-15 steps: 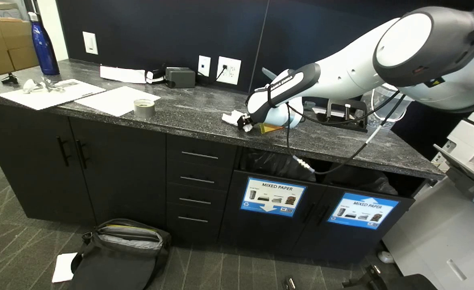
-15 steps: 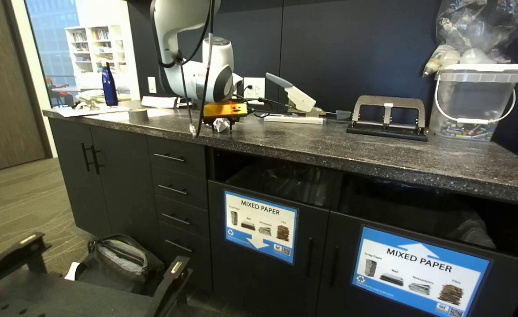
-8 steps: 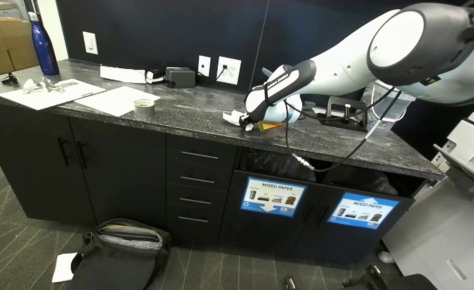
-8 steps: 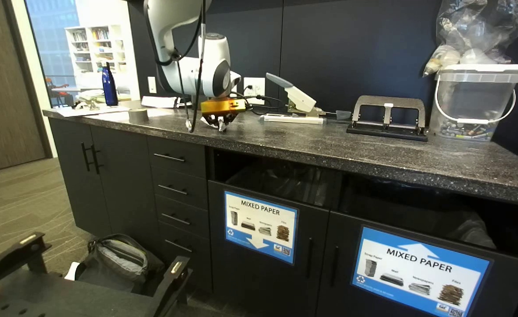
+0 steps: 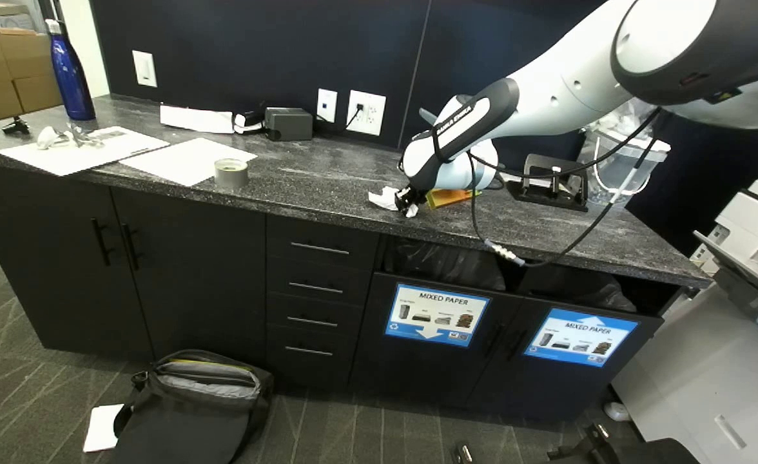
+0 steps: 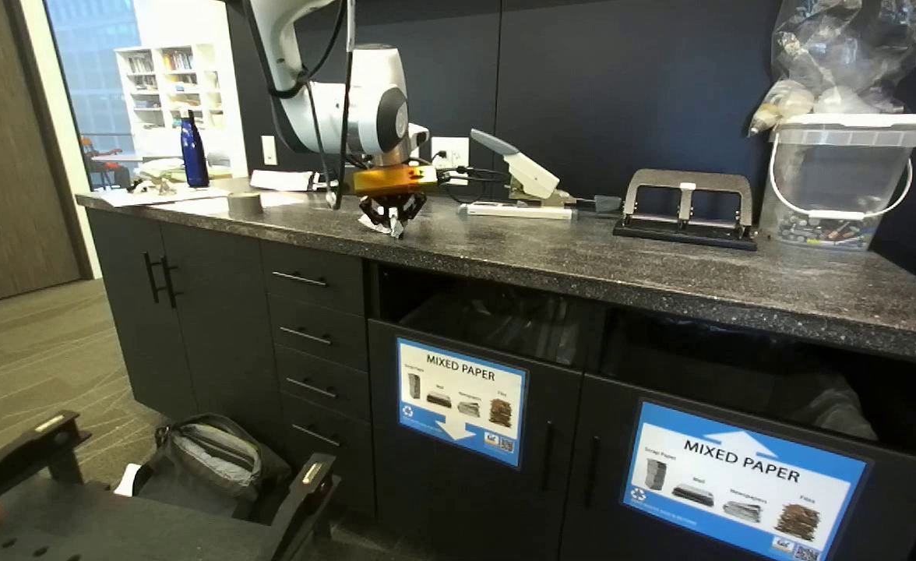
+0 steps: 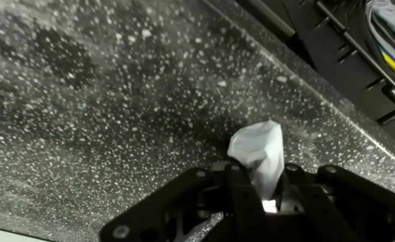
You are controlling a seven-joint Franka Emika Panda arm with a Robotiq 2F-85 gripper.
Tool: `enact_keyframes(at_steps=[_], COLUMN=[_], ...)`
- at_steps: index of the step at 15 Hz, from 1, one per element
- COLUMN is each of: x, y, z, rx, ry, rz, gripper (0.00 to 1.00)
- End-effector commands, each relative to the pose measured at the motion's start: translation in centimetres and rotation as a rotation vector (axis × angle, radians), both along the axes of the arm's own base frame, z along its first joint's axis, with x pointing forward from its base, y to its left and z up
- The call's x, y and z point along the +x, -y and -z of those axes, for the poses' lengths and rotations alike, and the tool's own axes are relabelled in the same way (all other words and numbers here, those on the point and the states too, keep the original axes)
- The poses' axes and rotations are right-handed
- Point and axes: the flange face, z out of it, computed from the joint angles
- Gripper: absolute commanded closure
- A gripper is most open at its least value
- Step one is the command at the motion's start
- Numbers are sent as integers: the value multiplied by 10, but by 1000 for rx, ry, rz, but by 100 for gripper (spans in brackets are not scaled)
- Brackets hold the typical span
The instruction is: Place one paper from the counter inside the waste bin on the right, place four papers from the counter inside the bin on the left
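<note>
A crumpled white paper is pinched between the fingers of my gripper, its free end sticking out past the tips in the wrist view. In both exterior views, the gripper and the paper are low over the dark speckled counter; whether the paper touches the stone I cannot tell. Under the counter, to the right of the drawers, are two openings with dark liners: the left bin and the right bin, each above a mixed paper sign. What lies in them is hidden.
Flat white sheets, a tape roll and a blue bottle stand left on the counter. A stapler, a hole punch and a clear bucket are to the right. A bag lies on the floor.
The jaws have come together on the paper. Gripper and paper have since shifted a little to the right and toward the counter's front edge in an exterior view.
</note>
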Motion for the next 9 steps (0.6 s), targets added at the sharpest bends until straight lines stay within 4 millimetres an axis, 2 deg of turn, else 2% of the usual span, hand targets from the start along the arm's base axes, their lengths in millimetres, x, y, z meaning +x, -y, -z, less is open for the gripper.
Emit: enact_keyframes(at_steps=[1,7,9], x=[-55,-119,-152], y=[37,84,103], z=[20,17,30], rx=[-64,-94,-103], ry=[-140,-234,-318], rz=[67,171,204], gripper=[91,93,93])
